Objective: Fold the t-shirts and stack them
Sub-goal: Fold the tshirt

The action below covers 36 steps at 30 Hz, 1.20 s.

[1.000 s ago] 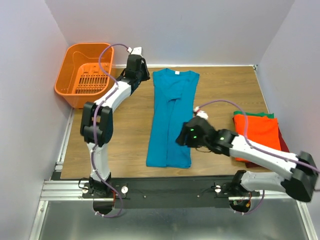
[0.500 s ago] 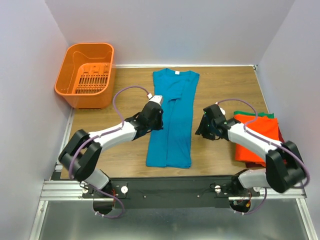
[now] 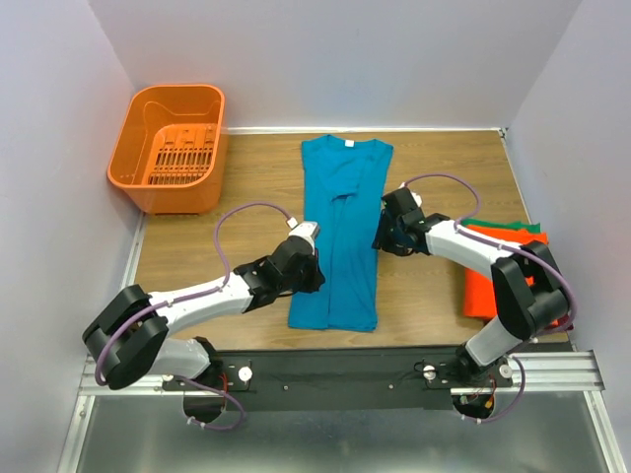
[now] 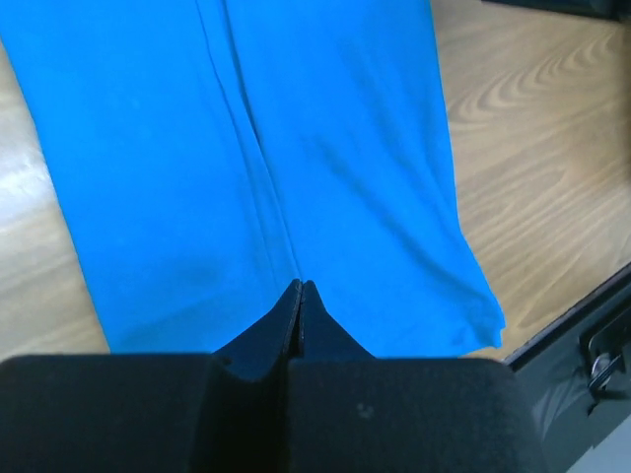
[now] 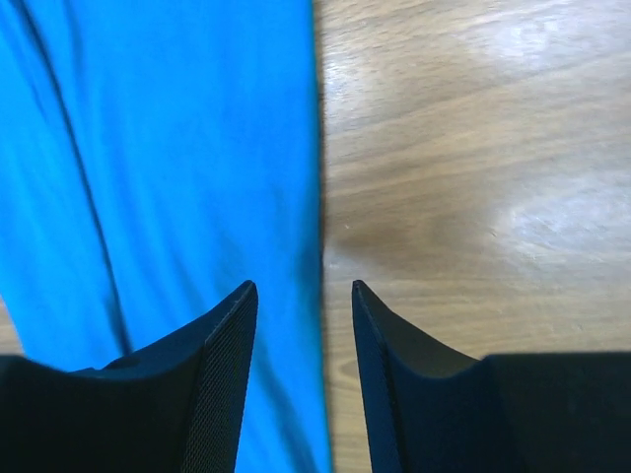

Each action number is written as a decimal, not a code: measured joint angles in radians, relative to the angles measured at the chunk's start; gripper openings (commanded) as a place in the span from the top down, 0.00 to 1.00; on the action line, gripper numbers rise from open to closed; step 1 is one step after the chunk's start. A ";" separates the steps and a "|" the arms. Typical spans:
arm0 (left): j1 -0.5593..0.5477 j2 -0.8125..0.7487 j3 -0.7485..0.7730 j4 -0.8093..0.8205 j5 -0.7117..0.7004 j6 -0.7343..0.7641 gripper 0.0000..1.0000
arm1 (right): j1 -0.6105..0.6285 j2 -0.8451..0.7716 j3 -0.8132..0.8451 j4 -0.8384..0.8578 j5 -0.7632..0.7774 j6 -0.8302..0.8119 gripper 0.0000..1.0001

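We count one teal t-shirt (image 3: 340,227) flat mid-table, an orange t-shirt (image 3: 476,294) on a green and a dark red t-shirt (image 3: 523,228) at three o'clock, and one basket (image 3: 133,148) at ten. The left gripper (image 4: 300,288) has its fingers pressed together over the teal cloth; the right gripper (image 5: 304,288) is spread astride its edge.

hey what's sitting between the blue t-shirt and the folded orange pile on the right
In the top view, only bare wooden table lies between the blue t-shirt and the folded pile, with the right arm stretched over it.

Four t-shirts, teal (image 3: 340,227), orange (image 3: 478,296), green (image 3: 523,228), dark red — one basket (image 3: 168,197), two arms (image 3: 187,296) (image 3: 463,244)
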 measured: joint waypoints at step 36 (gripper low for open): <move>-0.198 0.171 -0.036 0.114 0.131 -0.050 1.00 | 0.091 0.169 0.073 -0.001 0.218 -0.048 0.96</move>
